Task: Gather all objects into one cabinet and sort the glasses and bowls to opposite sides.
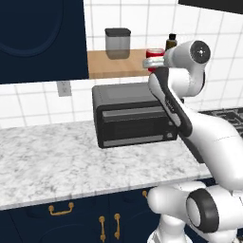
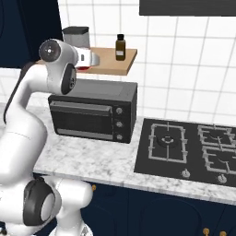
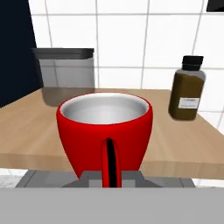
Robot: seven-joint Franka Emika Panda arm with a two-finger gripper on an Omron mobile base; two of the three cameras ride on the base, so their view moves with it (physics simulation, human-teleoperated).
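Note:
The red cup [image 3: 106, 129] fills the middle of the hand view, handle turned toward the camera, white inside. Its base sits lower than the front edge of the light wooden shelf [image 3: 26, 127], so it hangs just off that edge. My gripper [image 1: 154, 63] crosses the red cup [image 1: 155, 52] as a pale band and looks shut on it. From the right, the gripper [image 2: 92, 59] shows a sliver of the red cup [image 2: 83, 67] beneath it. The navy wall cabinet [image 1: 42, 38] stands left of the shelf with its door shut. The other cup, the mug and the bowl are out of view.
A grey black-lidded canister [image 3: 65, 74] and a brown bottle [image 3: 188, 89] stand on the shelf behind the cup. A black toaster oven [image 1: 133, 116] sits on the marble counter [image 1: 57, 161] under the shelf. A gas hob [image 2: 189, 147] lies to the right.

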